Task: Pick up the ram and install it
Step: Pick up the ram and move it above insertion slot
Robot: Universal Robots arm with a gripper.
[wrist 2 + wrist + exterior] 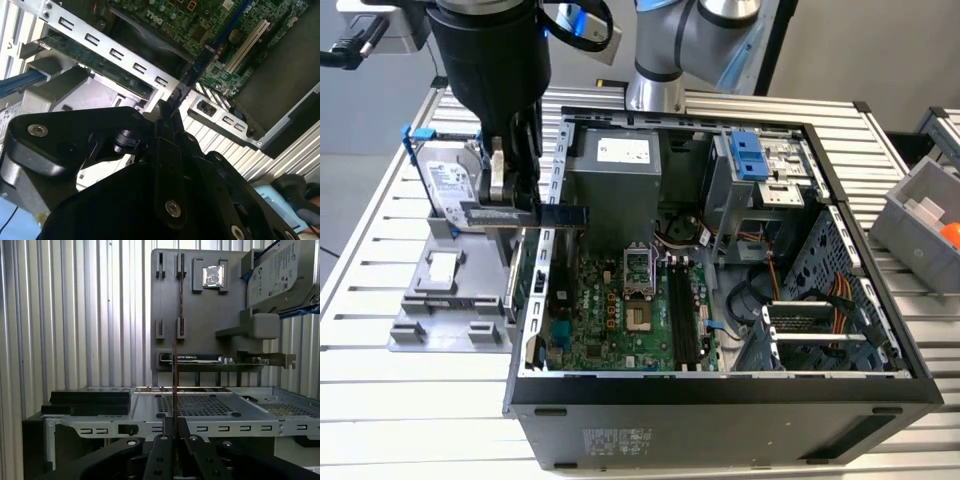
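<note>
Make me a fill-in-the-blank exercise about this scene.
The gripper is shut on the ___.
The motherboard lies inside the open computer ___.
The hard drive stands to the exterior view's ___ of the motherboard.
Missing words: ram, case, left.

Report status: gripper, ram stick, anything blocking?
Gripper shut on ram stick. Stick in the air over the case's side wall, not yet in the board slots. Nothing seen between stick and slots.
</note>
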